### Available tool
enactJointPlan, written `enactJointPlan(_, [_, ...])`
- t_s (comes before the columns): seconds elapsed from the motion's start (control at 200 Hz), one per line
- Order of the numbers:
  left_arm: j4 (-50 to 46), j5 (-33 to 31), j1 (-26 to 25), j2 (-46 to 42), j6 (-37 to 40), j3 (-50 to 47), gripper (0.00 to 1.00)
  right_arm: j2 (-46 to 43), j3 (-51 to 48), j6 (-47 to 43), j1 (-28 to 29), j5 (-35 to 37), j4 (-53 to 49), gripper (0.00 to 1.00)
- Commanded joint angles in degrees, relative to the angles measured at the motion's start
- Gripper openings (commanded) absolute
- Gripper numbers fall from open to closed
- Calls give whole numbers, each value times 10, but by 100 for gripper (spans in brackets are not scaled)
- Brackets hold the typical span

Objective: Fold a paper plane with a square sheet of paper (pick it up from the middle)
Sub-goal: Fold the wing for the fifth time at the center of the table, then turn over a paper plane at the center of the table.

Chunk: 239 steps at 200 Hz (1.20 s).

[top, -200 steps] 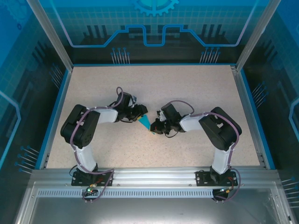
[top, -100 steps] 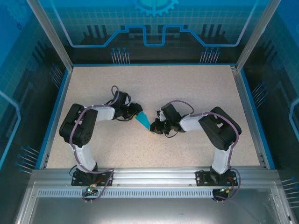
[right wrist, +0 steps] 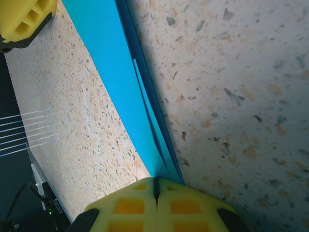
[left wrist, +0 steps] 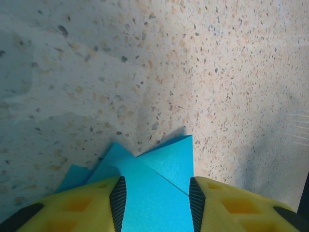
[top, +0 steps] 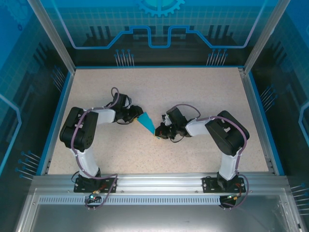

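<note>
On your left, the left gripper [top: 136,114] is over one end of the creased teal-blue paper dart [top: 147,123] with its yellow fingers [left wrist: 118,198] apart. The dart spans mid-surface above the speckled surface [top: 193,92]; your right gripper [top: 158,134] is clenched on its other end.

You see the right gripper [right wrist: 155,189] pinched closed on the pointed end of the paper plane [right wrist: 111,63], which slants up over the speckled table [right wrist: 231,77] toward a yellow finger [right wrist: 24,17].
</note>
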Motion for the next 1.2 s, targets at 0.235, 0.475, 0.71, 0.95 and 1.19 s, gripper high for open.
enactJointPlan(0.235, [-61, -32, 29, -8, 41, 30, 43, 25, -32, 10, 10, 16, -63, 0])
enactJointPlan(0.475, [-113, -32, 26, -80, 35, 45, 49, -31, -42, 5, 32, 9, -12, 2])
enactJointPlan(0.71, [-256, -128, -26, -157, 36, 65, 58, -158, -41, -60, 26, 65, -68, 12])
enactJointPlan(0.95, [-313, -183, -131, -118, -2, 99, 63, -121, 32, -142, -44, 52, -135, 21])
enactJointPlan(1.19, [-372, -210, -160, -36, -11, 162, 63, -44, 101, -178, -40, 21, -148, 30])
